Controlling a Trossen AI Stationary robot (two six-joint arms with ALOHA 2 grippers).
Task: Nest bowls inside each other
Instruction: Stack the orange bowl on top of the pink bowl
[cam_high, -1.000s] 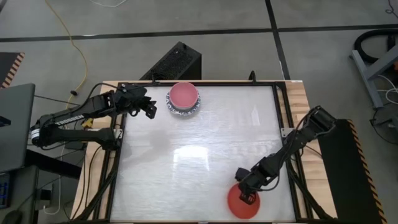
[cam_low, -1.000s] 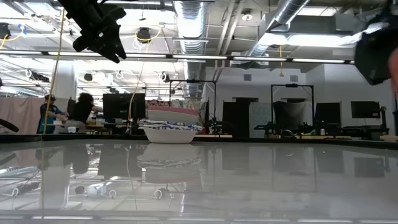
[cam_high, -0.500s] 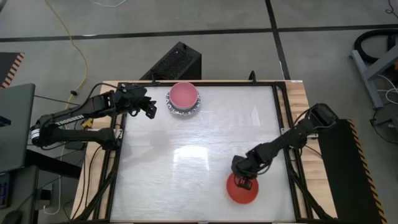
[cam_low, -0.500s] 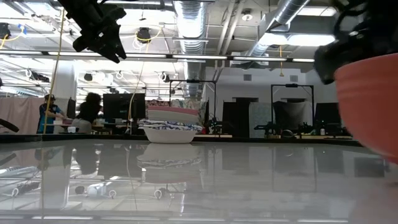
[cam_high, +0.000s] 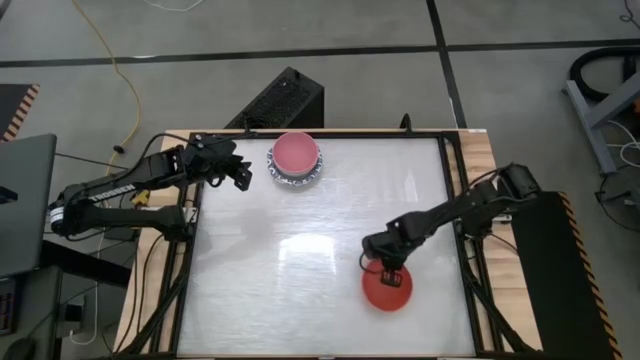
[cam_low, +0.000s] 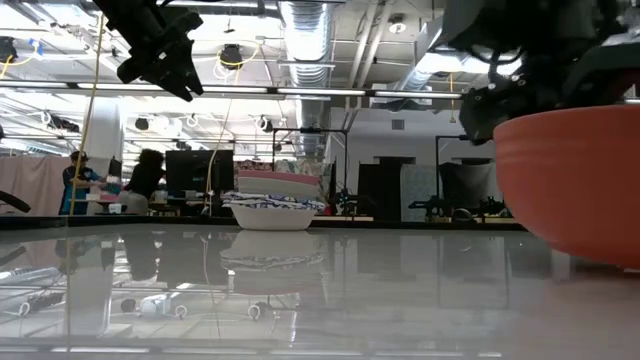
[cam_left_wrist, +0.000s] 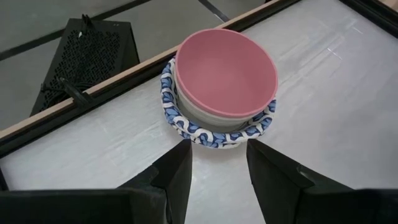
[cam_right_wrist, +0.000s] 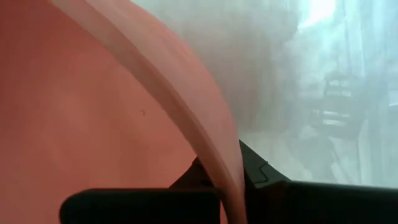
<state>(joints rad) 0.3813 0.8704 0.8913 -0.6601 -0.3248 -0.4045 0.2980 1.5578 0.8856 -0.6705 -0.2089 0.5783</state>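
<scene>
A stack of bowls (cam_high: 296, 158) rests on its base at the table's far edge. A pink bowl (cam_left_wrist: 225, 71) is on top, a plain white one (cam_left_wrist: 205, 115) is under it, and a blue-patterned scalloped bowl (cam_left_wrist: 186, 127) is at the bottom. My left gripper (cam_high: 241, 178) hangs open above the table just left of the stack, its fingers well clear of the stack. Near the table's right front, my right gripper (cam_high: 384, 270) is shut on a red bowl (cam_high: 388, 291). That bowl fills the low view's right side (cam_low: 570, 170). My right gripper pinches the red bowl's rim (cam_right_wrist: 219, 165) on its far side, one finger inside the bowl and one outside. The fingers come steeply from above. The bowl sits upright, mouth up; whether its base is on the table or just off it, I cannot tell.
The middle of the table (cam_high: 300, 260) is open glossy surface inside a black rail and wooden frame (cam_high: 485, 200). A black box (cam_high: 285, 100) stands beyond the far edge, behind the stack. A laptop (cam_high: 20, 200) sits off the table's left.
My right gripper has gone toward the far edge and a little left, rolling its wrist, still shut on the red bowl. The bowl has come along from the near right corner, upright, and has entered the low view from the right.
</scene>
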